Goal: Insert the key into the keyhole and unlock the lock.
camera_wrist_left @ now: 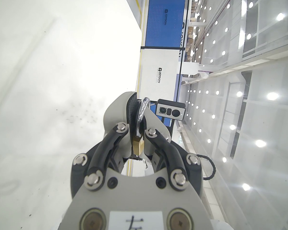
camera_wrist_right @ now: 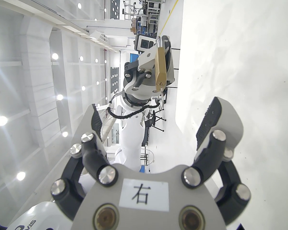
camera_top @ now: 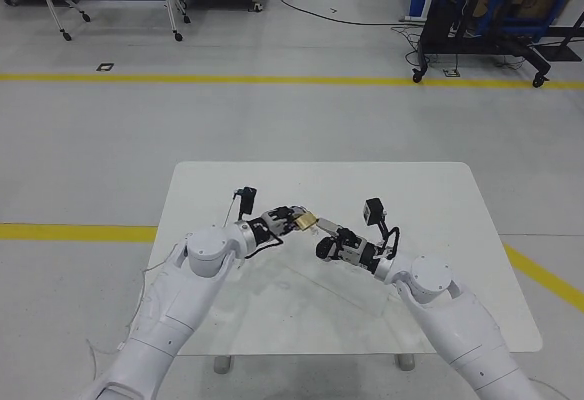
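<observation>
My left gripper (camera_top: 290, 219) is shut on a brass padlock (camera_top: 306, 219) held above the middle of the white table (camera_top: 432, 200). In the left wrist view the lock's body (camera_wrist_left: 138, 146) and its silver shackle (camera_wrist_left: 143, 110) sit between the pads. The right wrist view shows the padlock (camera_wrist_right: 160, 66) side-on, with a small silver key (camera_wrist_right: 161, 93) sticking out of the end nearer me. My right gripper (camera_wrist_right: 156, 107) stands open a short way from the key, with nothing between its fingers; the top view places the right gripper (camera_top: 324, 246) just right of the lock.
The table's edges lie well away from both grippers. Yellow floor lines (camera_top: 272, 78) run behind and beside it, and wheeled frames (camera_top: 482, 45) stand at the far back.
</observation>
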